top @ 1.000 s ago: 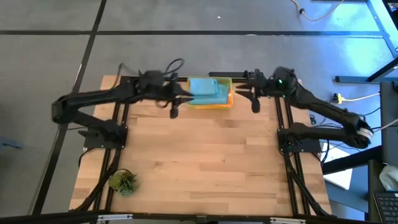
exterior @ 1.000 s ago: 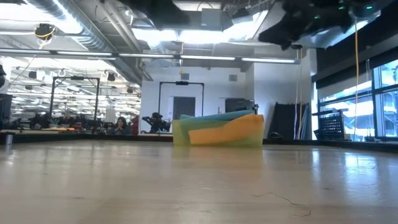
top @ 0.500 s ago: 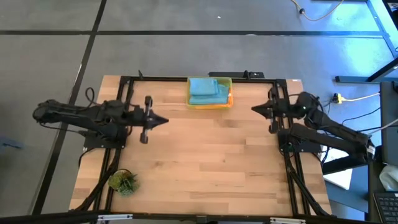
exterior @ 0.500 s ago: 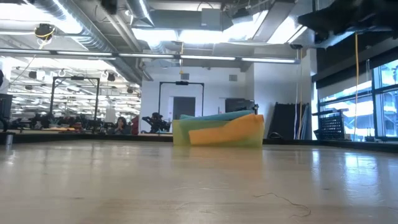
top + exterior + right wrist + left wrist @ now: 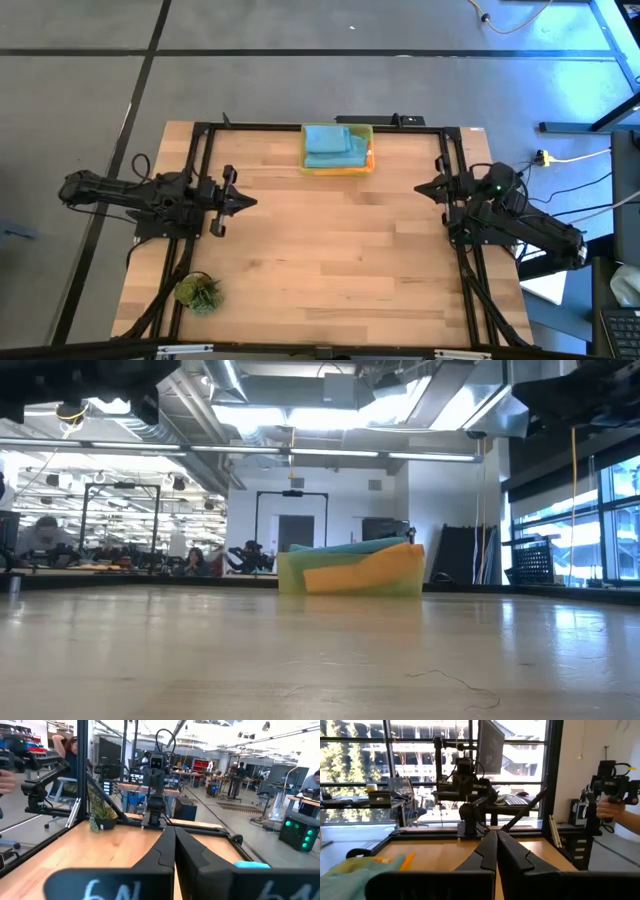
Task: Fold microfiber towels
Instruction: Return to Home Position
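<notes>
The microfiber towels lie folded in a stack inside the yellow bin (image 5: 337, 150) at the middle of the table's far edge. A teal-blue one (image 5: 330, 143) is on top, and orange (image 5: 365, 572) shows through the bin's wall in the low view. My left gripper (image 5: 250, 201) is shut by the table's left side, pointing level toward the right. My right gripper (image 5: 420, 188) is shut by the right side, pointing left. Neither touches a towel. Each wrist view shows closed fingers (image 5: 496, 840) (image 5: 170, 834) and a corner of teal towel (image 5: 350, 875) (image 5: 252, 865).
A small green plant tuft (image 5: 198, 292) sits at the near left corner. Black frame rails (image 5: 320, 127) run along the far edge and both sides. The wooden table top (image 5: 330, 260) between the arms is bare. A person's hand (image 5: 607, 810) shows beyond the table.
Both grippers have left the bin at the far edge. The left has drawn back toward the table's left edge and nearer, the right toward the right edge and nearer, both sinking and levelling out. Both have shut with nothing held. The towels have stayed in the bin.
</notes>
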Tool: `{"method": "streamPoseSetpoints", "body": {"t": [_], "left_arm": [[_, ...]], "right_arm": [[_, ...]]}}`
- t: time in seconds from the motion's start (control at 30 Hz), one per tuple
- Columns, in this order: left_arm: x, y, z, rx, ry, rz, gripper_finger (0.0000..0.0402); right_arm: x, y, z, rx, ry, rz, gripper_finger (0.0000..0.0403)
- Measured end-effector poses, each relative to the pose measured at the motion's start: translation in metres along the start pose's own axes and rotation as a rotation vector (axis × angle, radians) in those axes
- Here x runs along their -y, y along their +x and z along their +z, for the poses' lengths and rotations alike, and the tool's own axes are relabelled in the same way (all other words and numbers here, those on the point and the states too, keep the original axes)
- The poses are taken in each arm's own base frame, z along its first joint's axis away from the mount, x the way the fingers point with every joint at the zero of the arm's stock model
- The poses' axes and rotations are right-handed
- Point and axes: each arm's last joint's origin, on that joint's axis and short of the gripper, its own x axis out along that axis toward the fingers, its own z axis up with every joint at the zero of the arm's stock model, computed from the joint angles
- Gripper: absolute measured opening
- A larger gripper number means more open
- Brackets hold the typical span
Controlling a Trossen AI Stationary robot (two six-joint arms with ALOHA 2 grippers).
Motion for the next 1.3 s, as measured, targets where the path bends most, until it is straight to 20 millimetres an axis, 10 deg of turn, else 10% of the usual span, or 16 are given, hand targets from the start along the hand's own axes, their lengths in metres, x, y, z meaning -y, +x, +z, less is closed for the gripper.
{"method": "streamPoseSetpoints", "body": {"t": [0.5, 0.97, 1.3], "left_arm": [[-0.002, -0.045, 0.012, 0.198, 0.03, 0.009, 0.0], [-0.003, -0.035, -0.046, 0.078, -0.099, 0.031, 0.0001], [-0.002, -0.035, -0.045, 0.079, -0.089, -0.013, 0.0001]], "right_arm": [[-0.006, -0.011, 0.005, 0.067, -0.008, 0.014, 0.0005], [-0.003, 0.0, -0.049, 0.09, 0.073, 0.019, 0.0004], [-0.002, 0.0, -0.05, 0.076, 0.06, -0.006, 0.0011]]}}
